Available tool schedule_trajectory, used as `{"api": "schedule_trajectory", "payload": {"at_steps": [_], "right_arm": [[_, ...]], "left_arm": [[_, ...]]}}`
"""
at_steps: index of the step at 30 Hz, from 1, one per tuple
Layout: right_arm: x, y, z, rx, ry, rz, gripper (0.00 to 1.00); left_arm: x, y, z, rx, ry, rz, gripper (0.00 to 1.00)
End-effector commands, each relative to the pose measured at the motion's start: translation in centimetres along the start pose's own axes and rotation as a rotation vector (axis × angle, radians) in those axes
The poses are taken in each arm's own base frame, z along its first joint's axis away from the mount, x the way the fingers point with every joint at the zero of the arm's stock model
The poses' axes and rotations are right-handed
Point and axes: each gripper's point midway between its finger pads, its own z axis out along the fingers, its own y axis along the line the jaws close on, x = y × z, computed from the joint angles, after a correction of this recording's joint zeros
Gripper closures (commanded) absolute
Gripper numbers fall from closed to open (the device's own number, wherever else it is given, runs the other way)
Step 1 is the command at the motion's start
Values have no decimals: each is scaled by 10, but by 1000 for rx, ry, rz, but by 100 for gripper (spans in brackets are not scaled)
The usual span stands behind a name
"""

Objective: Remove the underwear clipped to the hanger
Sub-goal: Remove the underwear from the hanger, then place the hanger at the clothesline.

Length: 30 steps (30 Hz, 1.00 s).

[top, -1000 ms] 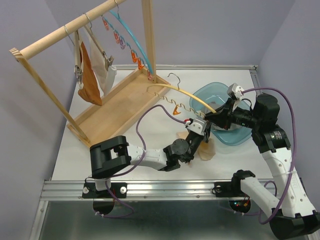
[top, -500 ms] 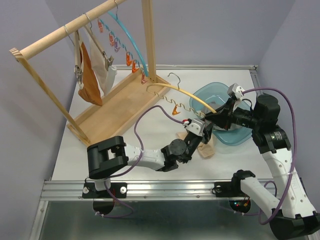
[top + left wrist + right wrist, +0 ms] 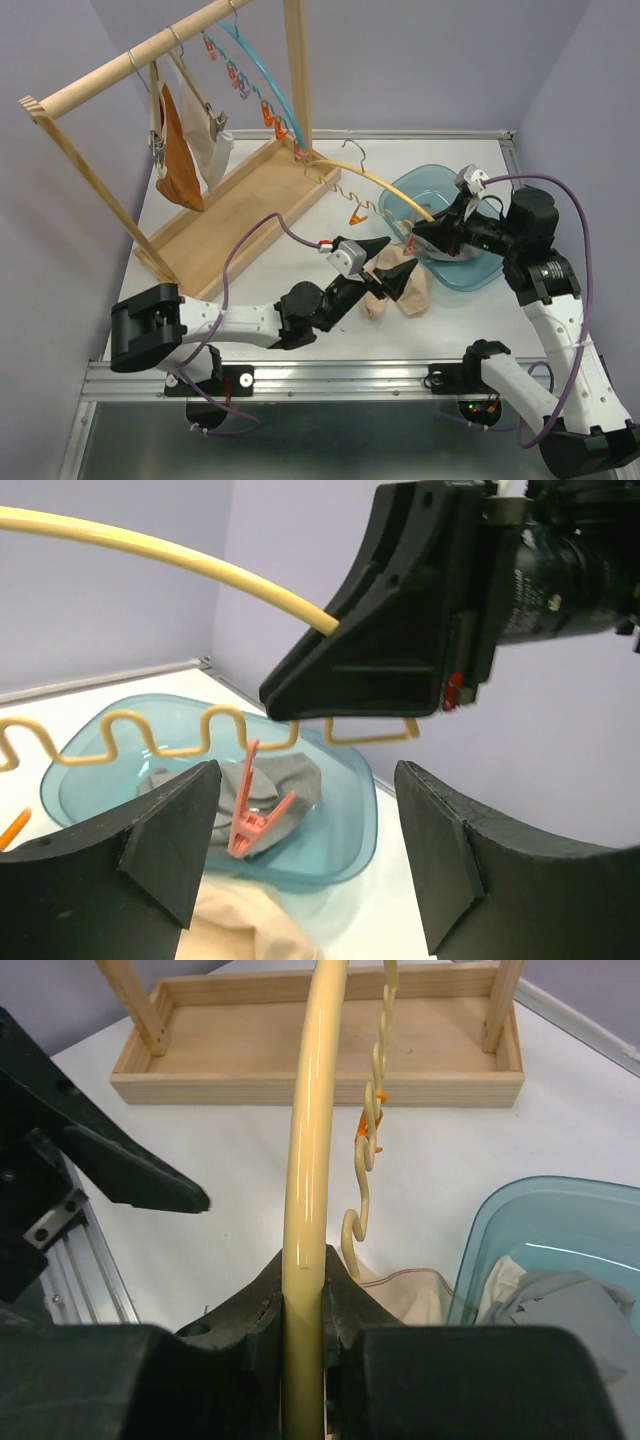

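My right gripper (image 3: pixel 424 236) (image 3: pixel 305 1290) is shut on the arc of the yellow hanger (image 3: pixel 372 182) (image 3: pixel 312 1130) and holds it over the table beside the teal basin. Below it a beige pair of underwear (image 3: pixel 404 291) (image 3: pixel 248 926) (image 3: pixel 412 1296) lies loose on the table. My left gripper (image 3: pixel 390 262) (image 3: pixel 315 870) hovers high above the table, jaws wide apart with nothing between them. A pink clip (image 3: pixel 250 812) dangles from the hanger's wavy bar. On the rack hang a rust-orange pair (image 3: pixel 178 150) and a white pair (image 3: pixel 212 142).
The teal basin (image 3: pixel 480 275) (image 3: pixel 345 820) (image 3: pixel 492 1230) holds grey underwear (image 3: pixel 292 783) (image 3: pixel 560 1310). A wooden rack with tray base (image 3: pixel 240 205) (image 3: pixel 320 1045) fills the left. A blue hanger (image 3: pixel 258 62) with orange clips hangs on its rail. An orange clip (image 3: pixel 357 218) sits on the yellow hanger.
My left gripper opened and let go of the hanger's pink clip; the beige underwear already lay on the table. The left arm drew back toward the left. The right gripper kept its hold.
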Motion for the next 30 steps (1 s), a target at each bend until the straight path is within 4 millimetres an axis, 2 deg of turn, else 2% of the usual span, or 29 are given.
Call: {"api": "schedule_trajectory", "payload": {"at_steps": [1, 2, 3, 5, 6, 9, 12, 14, 15, 16, 17, 18, 19, 20, 21, 22, 23, 24, 26, 30], "right_arm": [[-36, -17, -5, 98, -65, -113, 100], [-41, -22, -5, 121, -67, -121, 99], [-42, -25, -5, 131, -62, -124, 99], [-42, -34, 0, 146, -46, -120, 99], [-51, -35, -1, 151, -55, -140, 99], [-58, -47, 9, 146, -41, -134, 99], [-95, -60, 19, 153, -71, -158, 99], [-111, -68, 24, 156, -85, -165, 99], [-112, -80, 35, 155, -71, -143, 99], [-137, -78, 34, 153, -110, -175, 99], [-147, -82, 37, 151, -120, -179, 100], [-155, -83, 41, 140, -129, -173, 99], [-154, -92, 54, 123, -116, -152, 100], [-165, -92, 57, 116, -132, -155, 99], [-187, -86, 56, 97, -169, -172, 100], [-195, -86, 60, 85, -180, -170, 100], [-193, -90, 72, 55, -169, -150, 99], [-210, -86, 73, 40, -199, -167, 100], [-219, -81, 85, -1, -209, -134, 99], [-222, -72, 105, -47, -211, -121, 100]], "left_arm": [[-10, -4, -22, 62, 37, -21, 18], [5, 2, -31, 57, 97, 8, 18], [-4, 4, -36, 55, 93, 5, 18], [-2, 11, -46, 44, 125, 16, 18], [-3, 17, -56, 33, 152, 30, 18], [-2, 29, -77, 23, 222, 62, 18], [4, 39, -101, 27, 296, 92, 18], [7, 46, -112, 15, 328, 96, 18], [7, 50, -122, 9, 347, 89, 18], [7, 52, -127, 8, 357, 84, 18], [5, 53, -130, 11, 358, 77, 18], [2, 56, -136, 8, 362, 72, 18], [1, 55, -139, 16, 366, 70, 18], [-1, 55, -141, 24, 367, 70, 18], [-4, 55, -144, 31, 369, 76, 18], [-5, 55, -146, 38, 370, 80, 18], [-4, 54, -148, 51, 377, 81, 18], [-1, 55, -151, 53, 389, 87, 18], [-2, 57, -156, 55, 382, 72, 18], [-1, 57, -163, 61, 368, 34, 18]]}}
